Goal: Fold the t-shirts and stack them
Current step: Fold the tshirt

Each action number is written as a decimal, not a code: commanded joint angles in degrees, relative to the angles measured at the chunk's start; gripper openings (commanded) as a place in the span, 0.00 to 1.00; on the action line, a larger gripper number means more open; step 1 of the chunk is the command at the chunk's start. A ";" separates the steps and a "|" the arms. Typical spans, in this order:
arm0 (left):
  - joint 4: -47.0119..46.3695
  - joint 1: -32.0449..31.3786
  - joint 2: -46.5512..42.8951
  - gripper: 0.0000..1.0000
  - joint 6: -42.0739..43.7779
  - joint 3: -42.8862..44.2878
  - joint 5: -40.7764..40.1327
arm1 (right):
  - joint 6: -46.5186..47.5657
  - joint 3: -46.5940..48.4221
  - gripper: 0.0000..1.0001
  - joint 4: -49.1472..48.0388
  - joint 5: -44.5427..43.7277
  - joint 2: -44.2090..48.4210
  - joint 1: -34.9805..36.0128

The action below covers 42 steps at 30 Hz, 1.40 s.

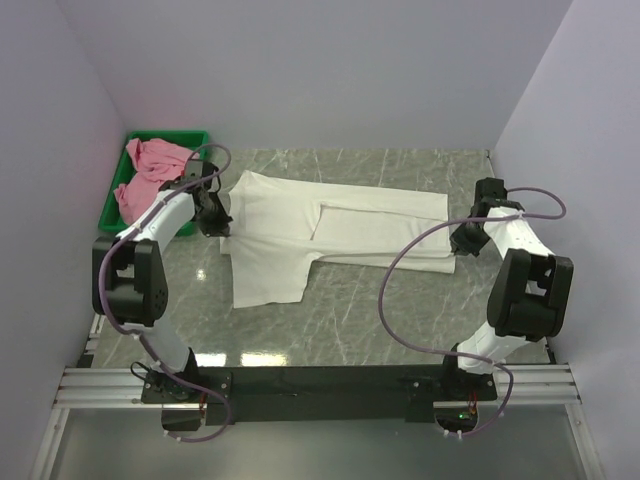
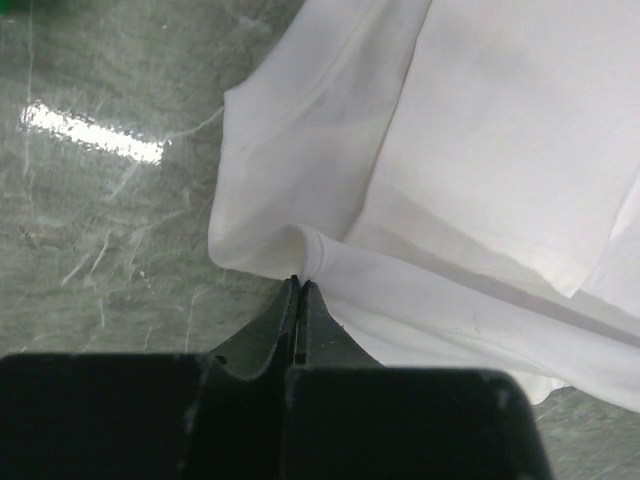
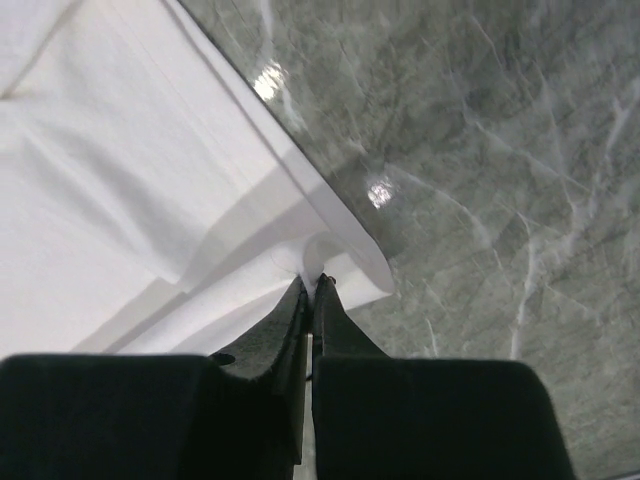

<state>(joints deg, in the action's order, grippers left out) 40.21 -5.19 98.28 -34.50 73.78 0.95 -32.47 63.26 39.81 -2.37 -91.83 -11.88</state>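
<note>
A white t-shirt [image 1: 330,232] lies on the table [image 1: 400,320], pink t-shirt [image 1: 150,162] in tray [image 1: 172,136].

The white shirt [image 1: 340,225] covers the middle of the table [image 1: 400,320]. The near part is bare. A green tray [image 1: 180,136] blocks the far left corner.

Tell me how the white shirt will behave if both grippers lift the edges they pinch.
Probably floppy: the white t-shirt bunches into a soft fold at the left gripper and the right gripper. It would likely sag in the middle between them. Its folded layers may slip apart over the glossy table.
</note>
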 commanded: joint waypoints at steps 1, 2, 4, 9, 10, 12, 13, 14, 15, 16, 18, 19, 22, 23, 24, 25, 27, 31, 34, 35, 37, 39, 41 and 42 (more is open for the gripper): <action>-0.65 0.80 1.56 0.01 1.02 2.86 -0.77 | 0.92 4.06 0.00 -1.84 -2.72 -1.68 -0.16; -0.74 0.80 2.09 0.01 1.01 3.12 -0.51 | 0.83 4.32 0.00 -2.02 -2.73 -1.86 -0.16; -1.36 0.88 3.32 0.01 0.93 3.30 -0.60 | 0.65 5.11 0.00 -2.19 -2.90 -2.99 -0.16; -2.15 1.15 5.16 0.01 0.58 4.53 -0.60 | 0.56 7.31 0.00 -2.28 -3.17 -5.54 0.01; -2.15 1.15 5.34 0.01 0.58 5.32 -0.60 | 0.56 7.66 0.00 -2.28 -3.34 -5.81 0.01; -2.24 1.24 5.78 0.01 0.49 6.11 -0.77 | 0.56 8.62 0.00 -2.28 -3.17 -6.51 0.01; -2.24 1.24 5.96 0.01 0.49 6.72 -0.77 | 0.56 8.89 0.00 -2.28 -3.17 -6.95 0.01; -2.32 1.24 6.13 0.01 0.49 7.08 -0.77 | 0.56 9.15 0.00 -2.28 -3.08 -7.22 0.01; -2.50 1.24 6.48 0.01 0.49 7.43 -0.77 | 0.56 9.68 0.00 -2.37 -3.16 -7.83 0.10; -2.41 1.24 6.66 0.01 0.40 7.95 -0.77 | 0.65 9.95 0.00 -2.46 -3.25 -8.10 0.10; -2.67 1.24 7.01 0.01 0.31 8.31 -0.77 | 0.65 10.65 0.00 -2.55 -3.08 -8.97 0.10; -2.76 1.24 7.19 0.01 0.31 8.40 -0.77 | 0.65 10.83 0.00 -2.63 -2.99 -9.24 0.19; -3.20 1.24 8.50 0.01 0.31 8.57 -0.77 | 0.39 11.18 0.00 -2.99 -2.99 -10.56 0.28; -3.29 1.24 9.03 0.01 0.31 8.58 -0.77 | 0.30 11.18 0.00 -3.42 -3.08 -11.00 0.28; -3.99 1.24 9.73 0.01 0.31 8.49 -0.77 | 0.30 11.00 0.00 -3.69 -2.99 -11.52 0.36; -4.26 1.24 10.00 0.01 0.31 8.40 -0.69 | 0.21 11.00 0.00 -3.95 -3.08 -11.70 0.28; -5.22 1.24 10.79 0.01 0.31 8.57 -0.77 | 0.04 10.74 0.00 -4.65 -3.25 -12.49 0.36; -6.37 1.24 11.76 0.01 0.31 9.19 -2.62 | 0.04 10.74 0.00 -5.53 -3.43 -14.16 0.28; -7.07 1.24 12.72 0.01 0.57 9.45 -2.97 | 0.04 10.21 0.00 -6.41 -3.52 -14.78 0.28; -7.59 1.24 12.81 0.01 0.66 9.28 -2.71 | 0.04 9.95 0.00 -6.94 -3.43 -14.95 0.19; -8.47 1.24 12.99 0.01 1.01 8.49 -2.53 | 0.21 9.60 0.00 -7.64 -2.99 -15.22 0.28; -9.70 1.24 12.90 0.01 1.54 8.05 -2.10 | 0.30 9.16 0.01 -8.08 -2.90 -15.57 0.36; -10.67 1.24 12.12 0.01 1.72 7.43 -2.01 | 0.21 8.63 0.01 -8.52 -2.90 -15.66 0.28; -10.94 1.24 11.68 0.01 1.89 7.26 -1.92 | 0.13 8.54 0.01 -8.61 -3.08 -15.48 0.28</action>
<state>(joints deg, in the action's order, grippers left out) 32.97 -4.78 111.39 -34.33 80.75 1.30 -32.51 71.92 34.15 -2.31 -106.65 -11.40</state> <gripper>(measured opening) 0.015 0.026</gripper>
